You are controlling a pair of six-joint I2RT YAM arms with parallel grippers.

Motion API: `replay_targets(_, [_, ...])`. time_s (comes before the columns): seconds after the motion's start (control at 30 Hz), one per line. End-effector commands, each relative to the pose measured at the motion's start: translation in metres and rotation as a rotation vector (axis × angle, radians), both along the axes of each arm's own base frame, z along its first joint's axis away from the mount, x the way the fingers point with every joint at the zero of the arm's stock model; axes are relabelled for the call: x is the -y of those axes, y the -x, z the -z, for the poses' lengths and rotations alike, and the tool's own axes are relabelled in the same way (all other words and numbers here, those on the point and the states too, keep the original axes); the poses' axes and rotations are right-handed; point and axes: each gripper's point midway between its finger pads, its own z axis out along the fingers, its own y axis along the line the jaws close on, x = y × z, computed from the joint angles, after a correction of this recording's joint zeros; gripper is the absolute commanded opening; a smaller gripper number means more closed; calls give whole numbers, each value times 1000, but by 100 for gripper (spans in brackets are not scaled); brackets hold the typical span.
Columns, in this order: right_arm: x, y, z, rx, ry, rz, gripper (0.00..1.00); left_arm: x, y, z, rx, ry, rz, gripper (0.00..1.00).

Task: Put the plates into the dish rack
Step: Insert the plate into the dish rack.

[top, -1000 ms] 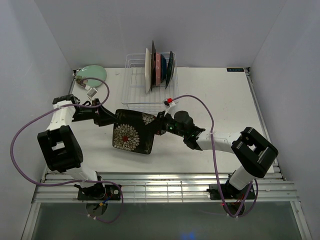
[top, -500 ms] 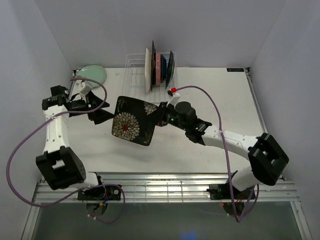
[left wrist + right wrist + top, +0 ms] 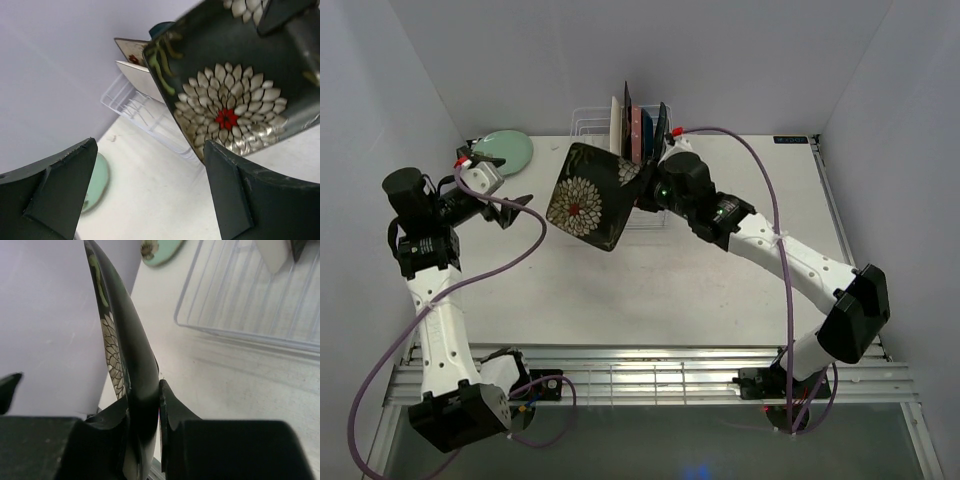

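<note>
Here the right gripper point(image 3: 638, 193) is clamping the right edge of the dark floral plate point(image 3: 588, 197). Its fingers point(image 3: 172, 416) are pinching the rim from both sides, which the right wrist view is showing edge-on. The plate is hanging clear of the tabletop point(image 3: 720, 290), tilted, with its flowered face turned toward the left arm. It is sitting just in front of the dish rack point(image 3: 588, 130) and covering part of the rack's near side in the top view. Inside the rack, several standing plates point(image 3: 638, 128) are resting upright on edge in a tight row toward its right half. The left gripper point(image 3: 517, 210) is standing wide open and holding nothing. It is hovering above the tabletop to the left of the floral plate and apart from it, and in the wrist view the plate's large flower is showing above its right-hand finger. A round pale green plate point(image 3: 503, 150) is lying flat on the tabletop in the far left corner, left of the rack.
</note>
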Motion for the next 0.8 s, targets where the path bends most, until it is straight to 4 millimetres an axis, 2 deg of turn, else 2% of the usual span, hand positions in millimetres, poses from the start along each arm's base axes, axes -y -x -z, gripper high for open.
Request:
replay_targets(0.0, [20, -15, -122, 105, -248, 125, 8, -1, 5, -33, 234, -106, -11, 98])
replay_targets(0.2, [46, -31, -152, 54, -355, 201, 8, 20, 32, -42, 429, -224, 91, 98])
replay_targets(0.23, [47, -31, -155, 46, -373, 197, 8, 24, 37, -44, 482, -250, 113, 98])
replay_targets(0.27, [47, -31, -165, 49, -395, 189, 8, 31, 44, -36, 515, -263, 137, 98])
replay_targets(0.3, [41, -34, -161, 18, -404, 174, 8, 34, 46, -34, 543, -269, 147, 98])
replay_targets(0.33, [38, -35, -162, 5, -412, 161, 8, 37, 47, -40, 614, -290, 153, 98])
replay_targets(0.37, [31, -35, -164, -7, -422, 129, 8, 40, 48, -36, 621, -288, 166, 98])
replay_targets(0.47, [24, -37, -166, -38, -448, 112, 8, 50, 41, -34, 654, -303, 203, 98])
replay_targets(0.6, [24, -43, -160, -83, -474, 122, 8, 60, 27, -10, 780, -429, 225, 98])
replay_targets(0.63, [23, -40, -161, -94, -485, 103, 8, 59, 19, -8, 814, -473, 204, 98])
replay_targets(0.67, [20, -35, -163, -94, -496, 75, 8, 68, 18, -6, 829, -477, 220, 98])
replay_targets(0.73, [20, -33, -161, -99, -500, 63, 8, 73, 11, 4, 872, -536, 217, 98])
replay_targets(0.77, [20, -30, -163, -99, -506, 49, 8, 84, 8, 6, 883, -551, 212, 98])
